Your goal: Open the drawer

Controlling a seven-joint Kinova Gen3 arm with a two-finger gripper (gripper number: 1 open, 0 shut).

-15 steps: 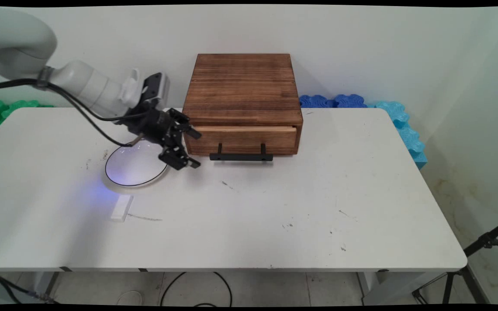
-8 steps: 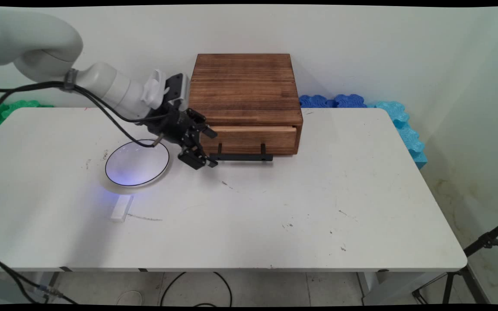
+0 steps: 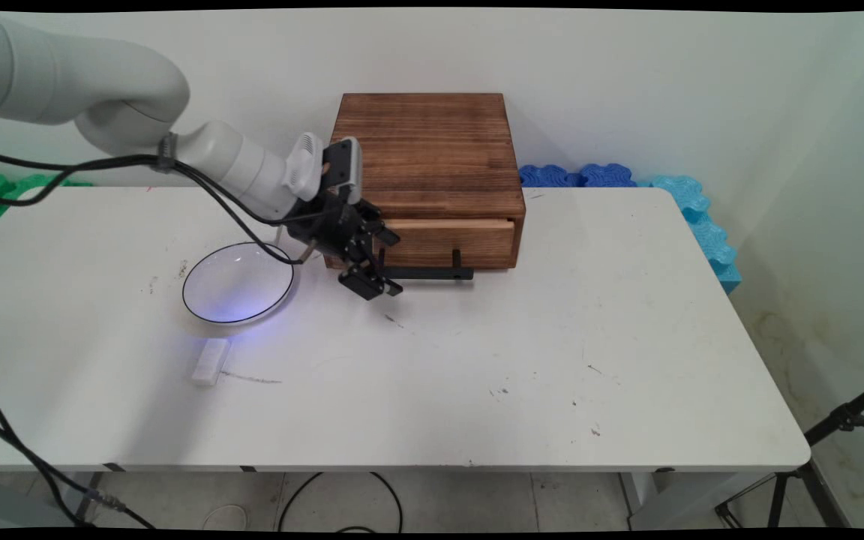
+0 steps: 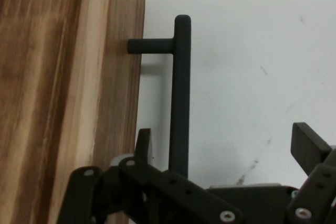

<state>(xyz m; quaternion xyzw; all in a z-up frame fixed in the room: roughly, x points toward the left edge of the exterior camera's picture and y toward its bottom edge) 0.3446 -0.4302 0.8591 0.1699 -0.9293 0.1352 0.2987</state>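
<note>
Wooden box stands upper centre on the table; the open gripper straddles the left end of its black handle, bowl left.

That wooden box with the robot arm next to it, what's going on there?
A white robot arm reaches in from the left and has its black hand open at the left end of the black handle on the wooden box's drawer. The handle bar runs between the two fingers, which have not closed on it. The drawer looks shut. A white bowl and a small white block lie on the table to the left.
</note>
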